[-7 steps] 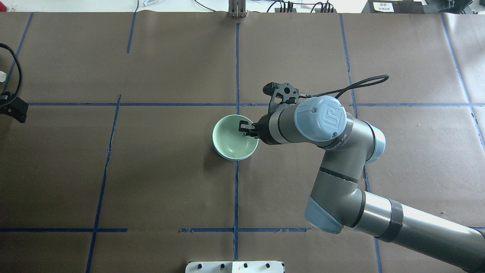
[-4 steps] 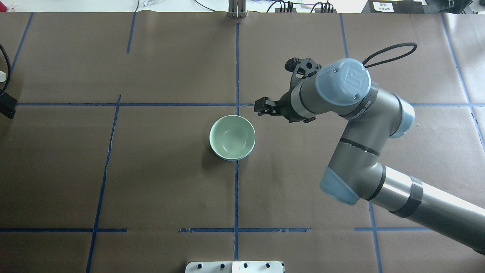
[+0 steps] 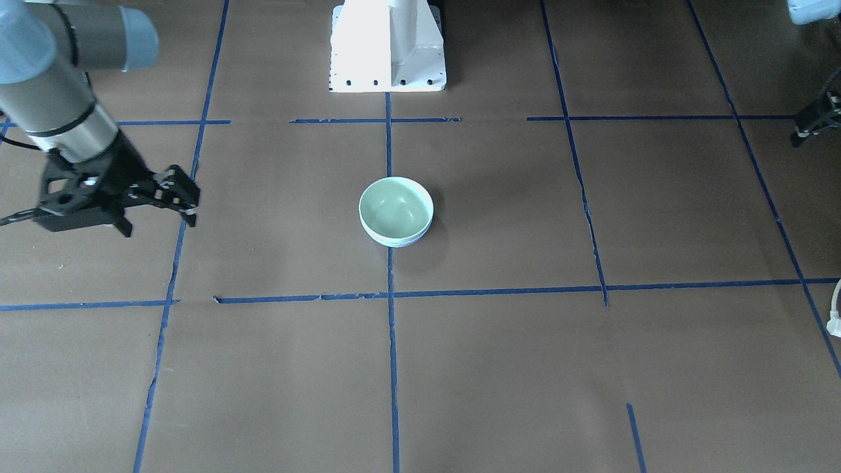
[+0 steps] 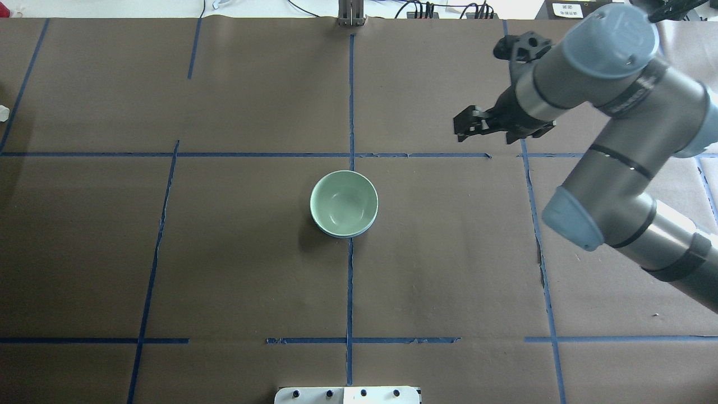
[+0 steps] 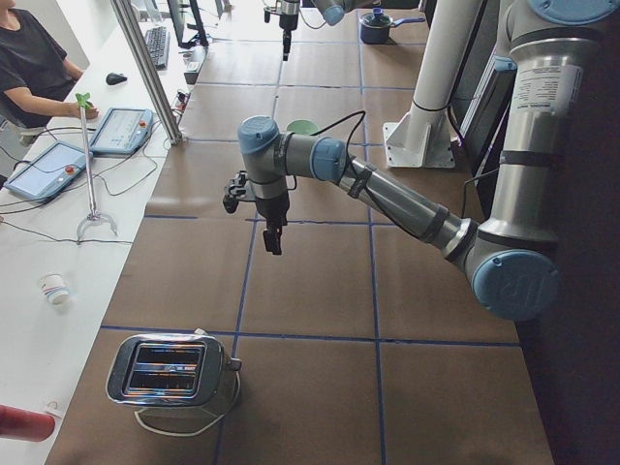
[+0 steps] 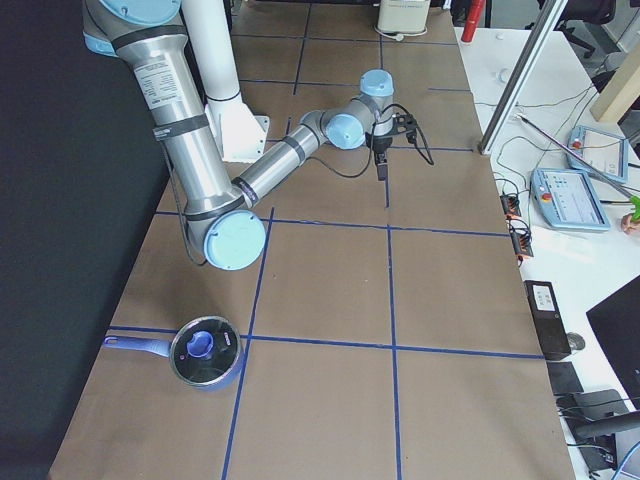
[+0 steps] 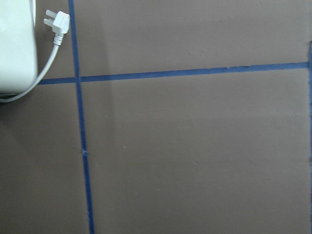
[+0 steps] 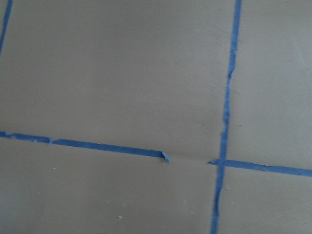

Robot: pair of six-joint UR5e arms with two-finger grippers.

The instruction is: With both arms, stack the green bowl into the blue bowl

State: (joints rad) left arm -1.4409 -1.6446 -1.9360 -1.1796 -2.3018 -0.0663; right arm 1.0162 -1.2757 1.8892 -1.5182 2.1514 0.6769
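Basically done: green bowl (image 4: 343,202) sits nested in blue bowl (image 4: 336,235) at the centre of the table (image 4: 224,269), with only a blue sliver showing under its near rim. Right gripper (image 4: 461,129) is parted and empty, well apart toward the far right. Left gripper (image 3: 815,121) barely shows at the frame edge, so I can't tell its state. Risk looks low: an arm sweeping back low across centre could knock the 2 bowls. Versus 1 s ago, the right gripper has left the green rim and the stack sits slightly further left.

Green bowl (image 4: 343,202) nested in blue bowl (image 4: 351,236) (just a blue sliver showing), right pincer (image 4: 461,128) well apart, jaws parted.
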